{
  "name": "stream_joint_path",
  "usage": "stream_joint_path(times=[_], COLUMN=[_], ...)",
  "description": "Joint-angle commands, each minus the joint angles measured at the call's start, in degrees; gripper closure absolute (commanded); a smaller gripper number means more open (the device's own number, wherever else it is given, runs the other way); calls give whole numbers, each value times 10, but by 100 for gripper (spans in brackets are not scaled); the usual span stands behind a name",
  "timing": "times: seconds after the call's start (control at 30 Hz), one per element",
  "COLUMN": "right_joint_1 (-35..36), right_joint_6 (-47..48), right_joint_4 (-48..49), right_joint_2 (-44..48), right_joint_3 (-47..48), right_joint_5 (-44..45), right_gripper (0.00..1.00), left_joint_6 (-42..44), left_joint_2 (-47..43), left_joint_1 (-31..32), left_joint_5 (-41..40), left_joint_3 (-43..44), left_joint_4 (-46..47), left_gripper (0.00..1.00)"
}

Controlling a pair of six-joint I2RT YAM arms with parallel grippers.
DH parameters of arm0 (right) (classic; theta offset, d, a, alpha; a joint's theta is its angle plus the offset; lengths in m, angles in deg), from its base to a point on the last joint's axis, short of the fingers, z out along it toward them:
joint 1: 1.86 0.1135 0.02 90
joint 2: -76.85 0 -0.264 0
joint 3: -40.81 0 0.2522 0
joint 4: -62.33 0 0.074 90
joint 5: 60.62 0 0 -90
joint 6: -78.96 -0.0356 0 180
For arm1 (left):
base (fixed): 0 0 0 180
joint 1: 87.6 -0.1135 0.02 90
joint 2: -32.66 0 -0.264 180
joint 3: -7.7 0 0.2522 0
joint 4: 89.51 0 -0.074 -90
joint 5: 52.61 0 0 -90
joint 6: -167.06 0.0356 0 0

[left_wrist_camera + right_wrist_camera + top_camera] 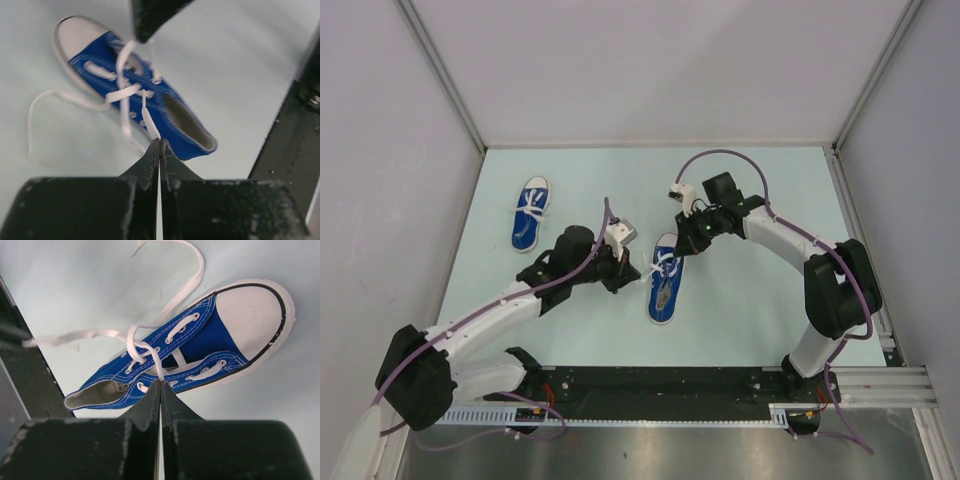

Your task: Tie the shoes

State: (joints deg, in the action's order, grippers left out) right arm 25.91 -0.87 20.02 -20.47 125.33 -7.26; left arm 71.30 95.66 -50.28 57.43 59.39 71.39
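Observation:
One blue shoe [665,285] with a white toe cap lies mid-table, toe towards the far side. My left gripper [638,272] stands at its left side and is shut on a white lace [150,127] that runs taut to the eyelets of the shoe [150,100]. My right gripper [682,250] hovers over the shoe's far end, shut on another strand of lace [159,365] rising from the crossed laces of the shoe [210,340]. A loose lace loop [190,270] trails on the table. The second shoe [530,215] lies at the far left, apart from both grippers.
White walls enclose the pale green table [760,320] on three sides. A black rail [660,385] with the arm bases runs along the near edge. The right gripper's dark finger [150,15] shows at the top of the left wrist view.

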Motion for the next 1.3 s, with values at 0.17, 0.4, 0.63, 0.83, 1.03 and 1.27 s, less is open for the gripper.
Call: stream_joint_path(times=[0.17, 0.4, 0.63, 0.83, 1.03, 1.27], right_joint_1=[-11, -12, -18, -22, -21, -19], right_joint_6=[-54, -60, -59, -57, -60, -71], right_joint_4=[32, 32, 30, 31, 34, 44], right_joint_2=[-7, -5, -4, -4, -7, -8], right_joint_3=[-5, -9, -16, -17, -18, -18], right_joint_5=[-47, -50, -53, -55, -59, -66], right_gripper=[100, 100, 100, 100, 100, 100], left_joint_6=[67, 15, -22, -35, -43, -45], left_joint_2=[121, 186, 223, 224, 211, 234], left_joint_1=[23, 22, 12, -11, -17, -5], left_joint_5=[202, 144, 85, 58, 50, 76], left_joint_3=[67, 95, 111, 103, 88, 100], left_joint_4=[84, 126, 125, 96, 112, 132], left_gripper=[100, 100, 100, 100, 100, 100])
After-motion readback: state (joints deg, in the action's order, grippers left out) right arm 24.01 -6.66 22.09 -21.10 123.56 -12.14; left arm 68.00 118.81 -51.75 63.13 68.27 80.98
